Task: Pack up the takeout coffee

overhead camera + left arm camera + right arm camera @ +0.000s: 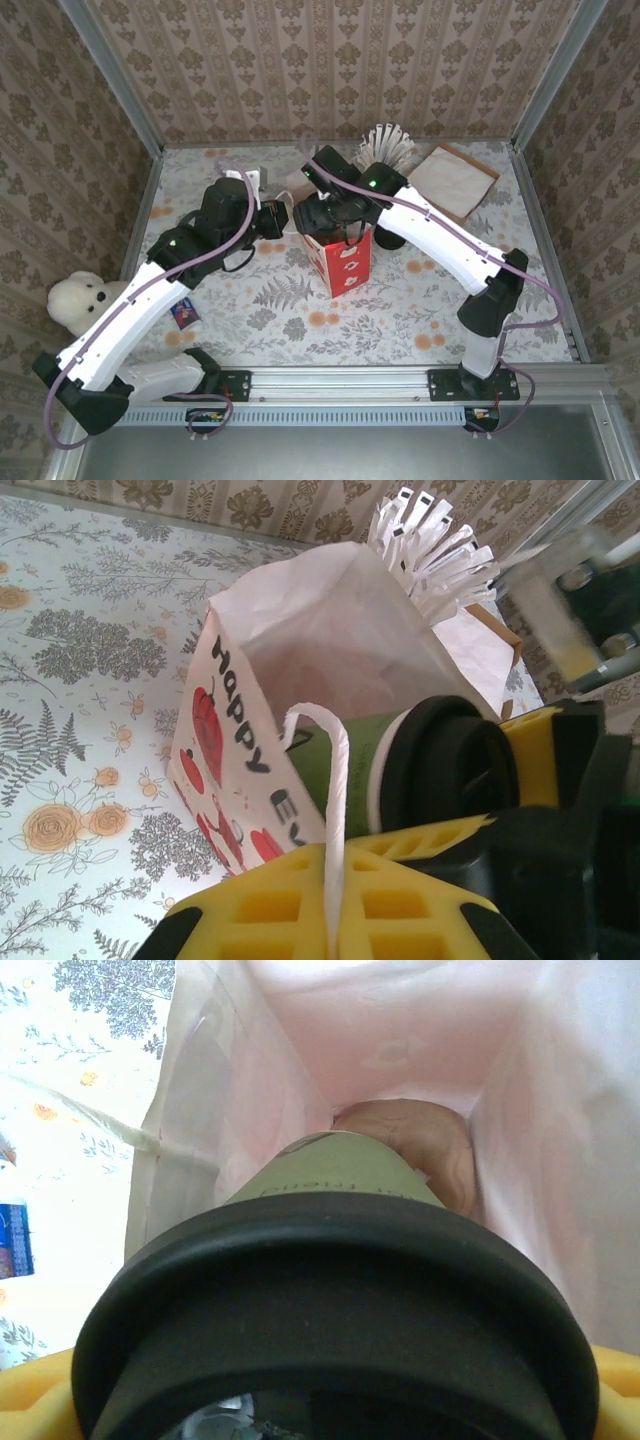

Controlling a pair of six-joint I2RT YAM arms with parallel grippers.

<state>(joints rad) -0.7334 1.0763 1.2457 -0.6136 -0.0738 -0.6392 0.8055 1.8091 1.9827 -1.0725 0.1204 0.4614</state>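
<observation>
The red-and-white paper bag (342, 258) stands open at the table's middle. My left gripper (335, 865) is shut on the bag's white twisted handle (338, 780), at the bag's left rim. The takeout coffee (430, 765), a green cup with a black lid (330, 1300), lies tilted in my right gripper (338, 215), which is shut on it over the bag's mouth. In the right wrist view the cup's green body (335, 1175) points down into the bag's pale inside (400, 1030). A brown item (425, 1145) lies at the bag's bottom.
A black holder of white-wrapped sticks (385, 148) stands at the back, with flat brown-and-white paper (452, 180) to its right. A white plush toy (80, 298) and a small blue packet (184, 314) lie at the left.
</observation>
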